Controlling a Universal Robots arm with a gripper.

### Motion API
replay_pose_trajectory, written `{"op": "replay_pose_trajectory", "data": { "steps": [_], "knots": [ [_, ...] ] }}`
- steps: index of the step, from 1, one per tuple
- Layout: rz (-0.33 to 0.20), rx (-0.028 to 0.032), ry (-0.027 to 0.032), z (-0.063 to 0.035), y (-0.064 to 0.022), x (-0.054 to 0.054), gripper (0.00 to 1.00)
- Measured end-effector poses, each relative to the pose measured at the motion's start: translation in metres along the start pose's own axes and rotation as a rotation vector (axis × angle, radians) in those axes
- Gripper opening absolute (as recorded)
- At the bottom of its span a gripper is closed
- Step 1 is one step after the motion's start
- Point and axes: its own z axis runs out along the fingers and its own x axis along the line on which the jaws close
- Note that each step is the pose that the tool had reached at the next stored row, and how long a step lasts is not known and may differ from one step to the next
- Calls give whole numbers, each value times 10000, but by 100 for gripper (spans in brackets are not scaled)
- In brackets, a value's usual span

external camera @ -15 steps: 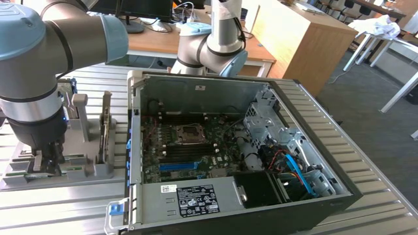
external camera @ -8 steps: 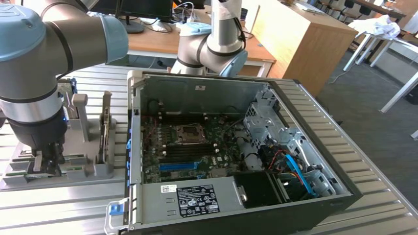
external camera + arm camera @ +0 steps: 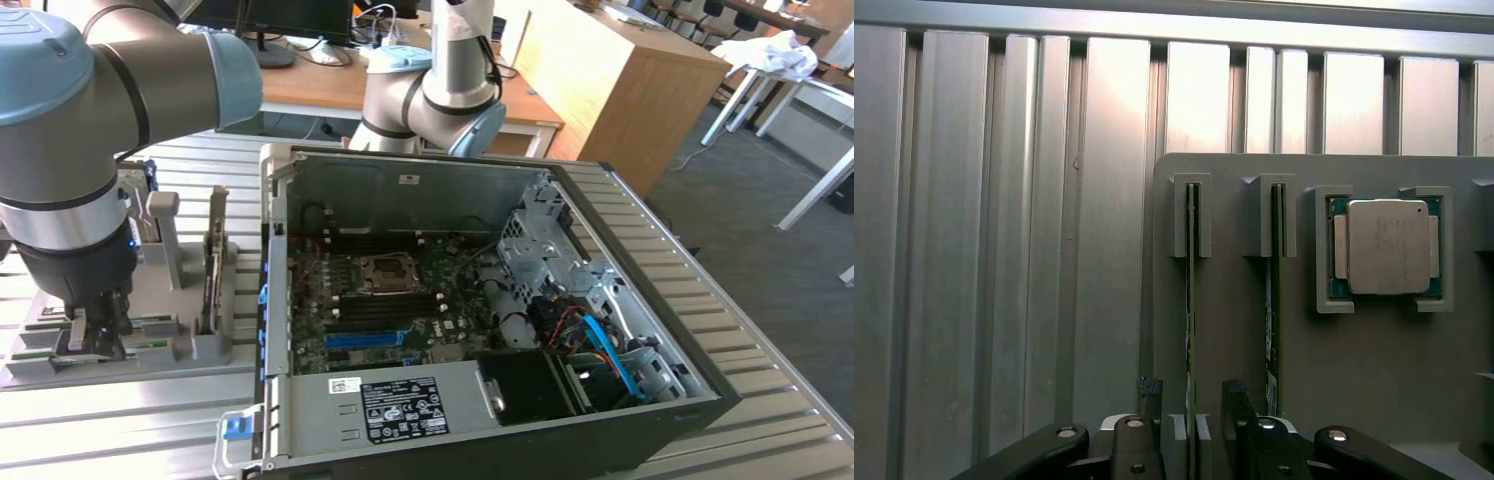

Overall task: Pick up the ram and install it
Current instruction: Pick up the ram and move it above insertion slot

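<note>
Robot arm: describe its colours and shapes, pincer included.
The arm has silver-grey metal tubes and rounded joints with pale blue caps, then a black wrist section. The pincer is black, with two narrow fingers on bolted linkage bars.

The ribbed metal table (image 3: 767,405) bears a grey parts holder (image 3: 198,350) beside an open computer case (image 3: 400,195).

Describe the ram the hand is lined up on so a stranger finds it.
Find the grey holder tray beside the open computer case, on the exterior view's left. Two ram sticks stand on edge in slots there, beside a square processor. The ram is the stick farther from the processor than its twin, the one the open hand straddles.
</note>
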Motion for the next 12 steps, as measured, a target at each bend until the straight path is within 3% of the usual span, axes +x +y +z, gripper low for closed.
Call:
{"op": "replay_pose_trajectory", "data": {
  "steps": [2,3,12],
  "knots": [
    [1,0,0,0,0,0,36],
    [0,0,0,0,0,0,29],
    [0,0,0,2,0,0,29]
  ]
}}
